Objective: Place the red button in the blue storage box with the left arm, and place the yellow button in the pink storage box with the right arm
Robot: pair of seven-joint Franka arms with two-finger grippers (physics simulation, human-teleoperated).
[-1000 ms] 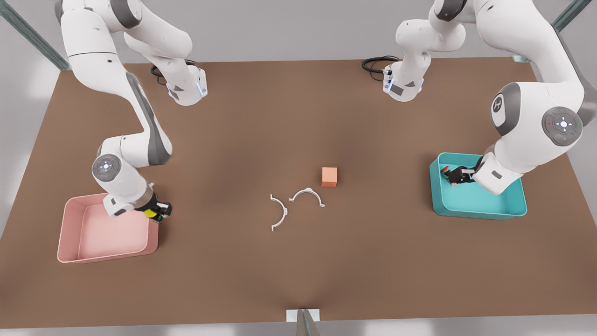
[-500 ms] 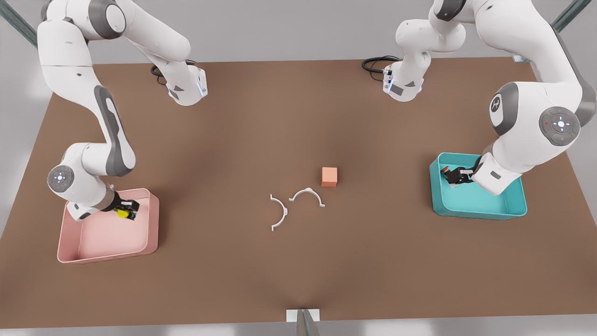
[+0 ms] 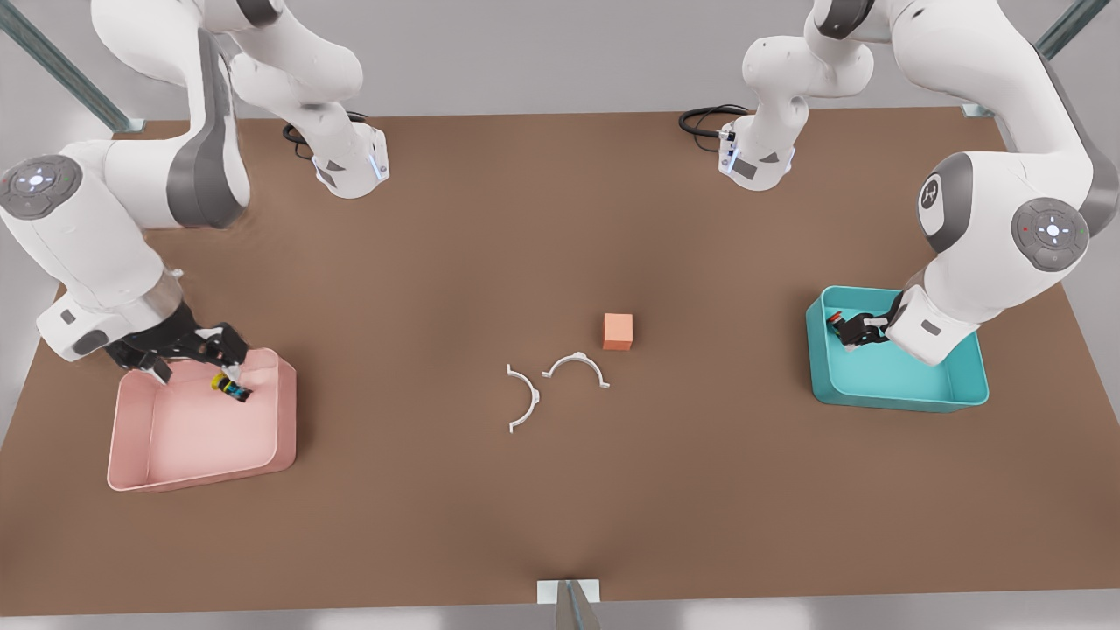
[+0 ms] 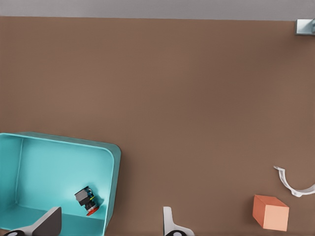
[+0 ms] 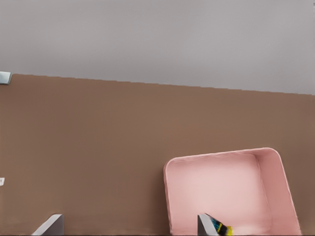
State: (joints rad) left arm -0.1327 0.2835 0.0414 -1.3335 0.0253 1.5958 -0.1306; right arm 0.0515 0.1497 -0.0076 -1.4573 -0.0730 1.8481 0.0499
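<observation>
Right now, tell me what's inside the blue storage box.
The red button lies on the floor of the blue storage box, released. The open left gripper hangs over it, covering part of the floor.

The front view looks steeply down from high above the table's (image 3: 560,525) near edge toward the arm bases at the far edge. The left wrist view hangs close over the blue box (image 4: 114,162), sharing the cube (image 4: 270,212) with it; the right wrist view faces the pink box (image 5: 170,187)

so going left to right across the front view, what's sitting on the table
pink storage box with the yellow button in it → two white curved clips → salmon cube → blue storage box
</observation>
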